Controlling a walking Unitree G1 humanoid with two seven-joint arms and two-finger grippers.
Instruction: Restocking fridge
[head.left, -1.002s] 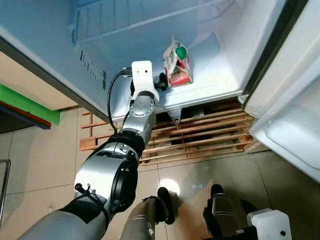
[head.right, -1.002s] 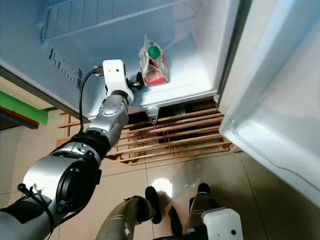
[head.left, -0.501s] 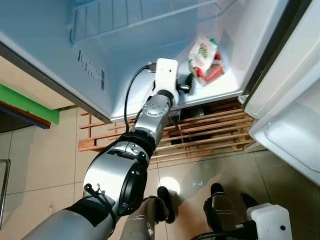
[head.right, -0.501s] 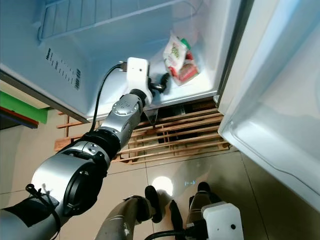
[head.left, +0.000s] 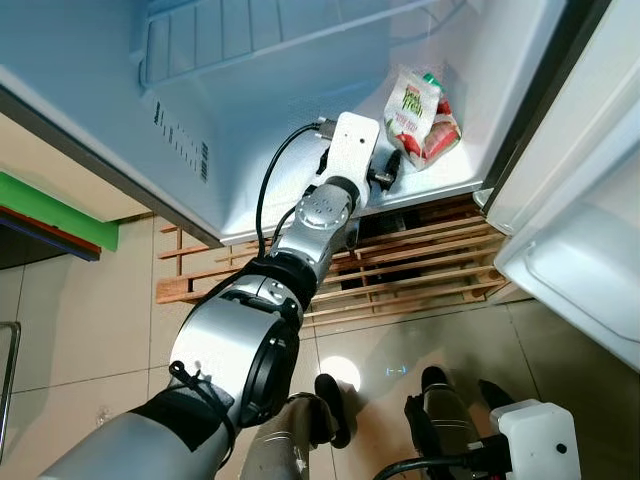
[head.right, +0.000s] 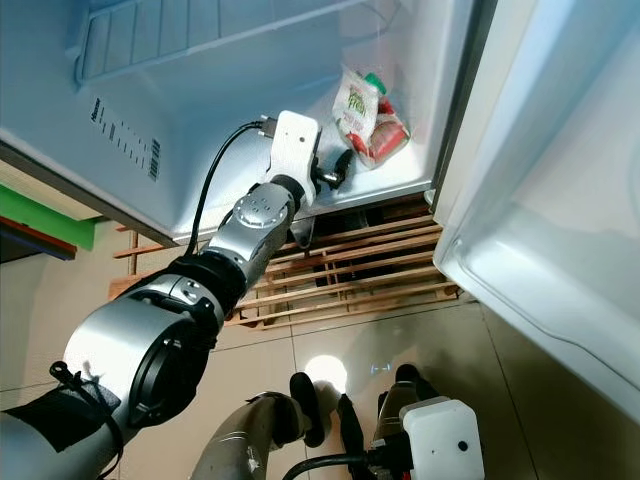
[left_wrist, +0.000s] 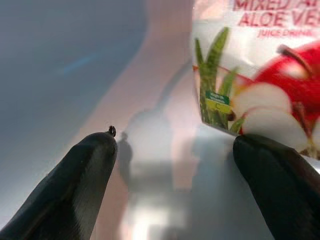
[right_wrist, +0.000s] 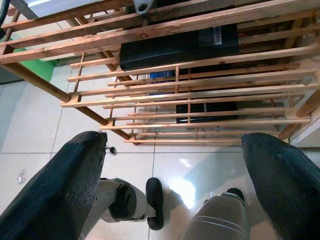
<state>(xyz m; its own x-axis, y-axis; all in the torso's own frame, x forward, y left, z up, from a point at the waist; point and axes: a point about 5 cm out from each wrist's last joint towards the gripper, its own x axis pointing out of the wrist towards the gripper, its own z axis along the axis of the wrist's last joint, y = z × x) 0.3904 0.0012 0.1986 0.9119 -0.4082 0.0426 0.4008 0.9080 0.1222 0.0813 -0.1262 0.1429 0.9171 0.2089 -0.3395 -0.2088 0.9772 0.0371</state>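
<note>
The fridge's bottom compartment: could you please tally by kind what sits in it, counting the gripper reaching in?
Juice cartons: 1, the aloe vera juice carton, leaning by the right wall.
Grippers: 1, the left gripper, fingers open beside the carton.
Total: 2.

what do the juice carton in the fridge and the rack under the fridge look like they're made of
The juice carton looks like glossy printed paperboard: folded top, green screw cap, fruit artwork and lettering close up in the left wrist view. The rack under the fridge looks like bare, unpainted wood: light brown slats with visible grain.
</note>
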